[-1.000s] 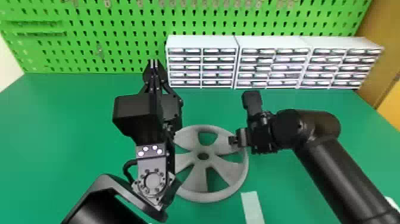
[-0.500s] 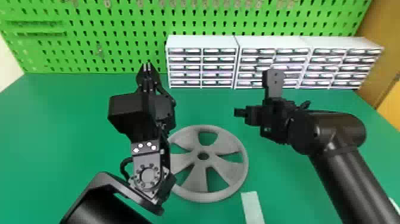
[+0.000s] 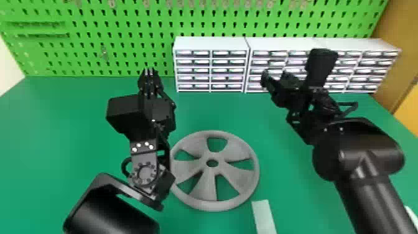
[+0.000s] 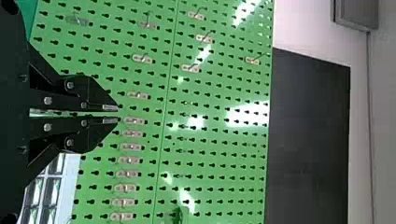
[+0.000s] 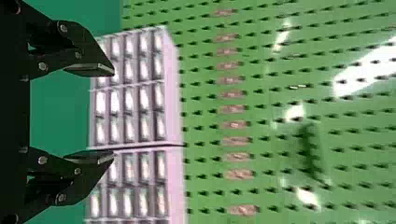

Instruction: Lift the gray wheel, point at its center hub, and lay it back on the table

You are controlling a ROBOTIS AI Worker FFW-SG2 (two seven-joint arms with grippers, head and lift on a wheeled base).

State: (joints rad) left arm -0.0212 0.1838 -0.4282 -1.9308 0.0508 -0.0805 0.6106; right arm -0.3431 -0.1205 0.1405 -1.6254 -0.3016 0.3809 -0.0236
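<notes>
With the gray wheel point(image 3: 211, 171) flat on the tabletop point(image 3: 62, 140), my closed left fingers point(image 3: 150, 74) toward its eleven o'clock and my parted, empty right fingers point(image 5: 91, 70) toward one, I'd best retreat high and smoothly, brushing neither rim nor spokes.

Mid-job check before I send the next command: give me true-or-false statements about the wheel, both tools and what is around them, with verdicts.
1. The round gray five-spoke wheel lies flat on the green table. True.
2. The right tool is clamped on the wheel's rim. False: it is away from the wheel, its two flat black fingers apart with nothing between them.
3. A pale, flat, narrow strip lies on the table near the wheel. True.
4. The left tool has its fingers spread wide. False: their tips are close together.
5. White drawer units stand against the green pegboard. True.
</notes>
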